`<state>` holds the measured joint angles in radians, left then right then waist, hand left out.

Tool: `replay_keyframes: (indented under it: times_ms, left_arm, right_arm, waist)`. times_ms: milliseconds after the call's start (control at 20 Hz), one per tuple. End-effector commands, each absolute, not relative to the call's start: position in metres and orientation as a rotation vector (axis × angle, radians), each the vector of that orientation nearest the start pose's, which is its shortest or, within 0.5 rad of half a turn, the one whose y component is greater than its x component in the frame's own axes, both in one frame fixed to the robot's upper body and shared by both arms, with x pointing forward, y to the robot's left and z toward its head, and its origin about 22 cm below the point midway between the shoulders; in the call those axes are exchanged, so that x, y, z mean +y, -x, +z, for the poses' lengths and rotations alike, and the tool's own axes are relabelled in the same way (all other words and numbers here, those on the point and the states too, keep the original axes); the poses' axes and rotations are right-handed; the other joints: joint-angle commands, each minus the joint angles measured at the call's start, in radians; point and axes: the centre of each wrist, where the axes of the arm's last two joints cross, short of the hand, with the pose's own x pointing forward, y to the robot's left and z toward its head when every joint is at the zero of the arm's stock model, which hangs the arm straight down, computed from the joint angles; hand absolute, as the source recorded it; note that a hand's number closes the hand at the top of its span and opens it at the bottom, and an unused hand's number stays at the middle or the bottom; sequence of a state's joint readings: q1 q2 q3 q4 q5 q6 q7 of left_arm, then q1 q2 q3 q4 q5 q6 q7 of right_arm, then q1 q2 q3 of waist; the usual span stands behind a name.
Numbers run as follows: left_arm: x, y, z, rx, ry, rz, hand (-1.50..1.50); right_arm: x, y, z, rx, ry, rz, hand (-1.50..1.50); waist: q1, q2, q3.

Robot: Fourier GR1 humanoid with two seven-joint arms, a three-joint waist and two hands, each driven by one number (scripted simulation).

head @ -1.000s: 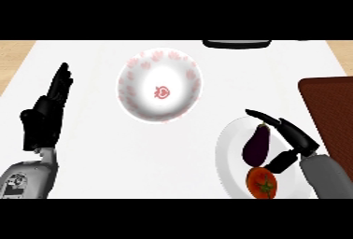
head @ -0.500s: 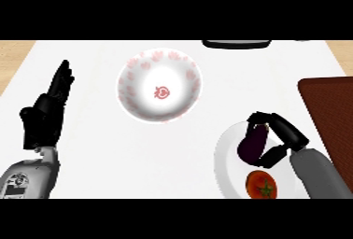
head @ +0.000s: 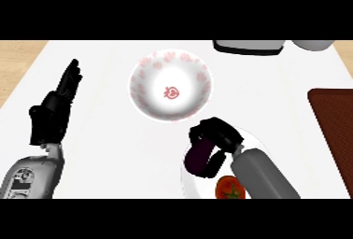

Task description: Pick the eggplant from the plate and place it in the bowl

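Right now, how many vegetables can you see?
2. The eggplant, held in the right hand over the plate; the tomato on the plate at its near edge. The forearm may hide others.

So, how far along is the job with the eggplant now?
Done: the right hand has its fingers curled round the eggplant. In hand: the eggplant is at the left edge of the plate, beside the tomato; I cannot tell whether it is lifted. Left: carry it to the bowl and release it.
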<state>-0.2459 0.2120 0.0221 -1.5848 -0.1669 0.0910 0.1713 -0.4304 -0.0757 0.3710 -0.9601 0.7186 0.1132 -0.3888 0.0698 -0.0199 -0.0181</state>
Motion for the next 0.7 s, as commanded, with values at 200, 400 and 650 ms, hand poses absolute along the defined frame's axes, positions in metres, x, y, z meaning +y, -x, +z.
replay_keyframes:
  times_ms: [200, 400, 650]
  left_arm:
    - [0.241, -0.299, 0.077, -1.661, -0.305, -0.252, 0.00]
    - [0.240, -0.303, 0.080, -1.663, -0.314, -0.249, 0.00]
    - [0.247, -0.302, 0.075, -1.644, -0.320, -0.229, 0.00]
  right_arm:
    - [-0.048, -0.281, -0.010, -1.543, 0.130, 1.515, 1.50]
    - [-0.032, -0.261, 0.017, -1.655, 0.119, 1.289, 1.50]
    - [-0.011, -0.230, 0.051, -1.738, 0.185, 1.060, 1.50]
  waist:
    - [0.055, 0.001, 0.014]
    - [0.036, -0.002, 0.020]
    - [0.013, -0.010, 0.016]
